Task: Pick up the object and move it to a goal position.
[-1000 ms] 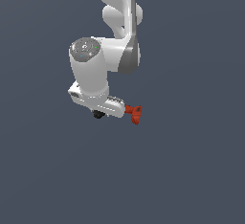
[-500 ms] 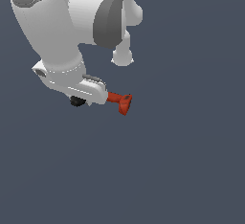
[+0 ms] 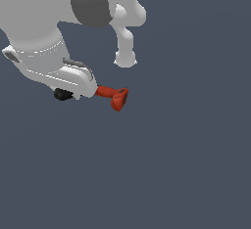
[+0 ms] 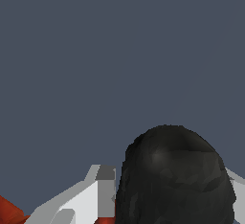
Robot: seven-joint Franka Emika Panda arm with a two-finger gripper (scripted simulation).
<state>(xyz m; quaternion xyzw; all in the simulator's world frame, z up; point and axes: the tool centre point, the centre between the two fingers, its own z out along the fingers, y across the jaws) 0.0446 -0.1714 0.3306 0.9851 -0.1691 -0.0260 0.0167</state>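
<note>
Gripper [image 3: 82, 92] first: it sits at the end of the big white arm [image 3: 44, 22], which fills the upper part of the exterior view's left, and it is pinching the drill [image 3: 112, 95] with its jaws pressed against the tool's body. From where I stand the white gripper housing hides most of the grasp, so I can only see what sticks out either side. The red-orange handle with its flared base pokes out toward the exterior view's right, and the black chuck end [image 3: 62, 94] shows just under the housing on the other side. In the wrist view that chuck [image 4: 174, 177] bulks up dark and close, with a white finger [image 4: 86, 196] beside it and slivers of red at the edge.

No desk or other surface is visible in either view, just an even grey-blue backdrop, so the drill seems to hang in the air, carried by nothing but the grip. No goal marker shows either.

I'd judge the pick is done and the carry is in hand. Next calls for a steady transfer to the goal without slackening the pinch, since the handle overhangs well past the jaws.
</note>
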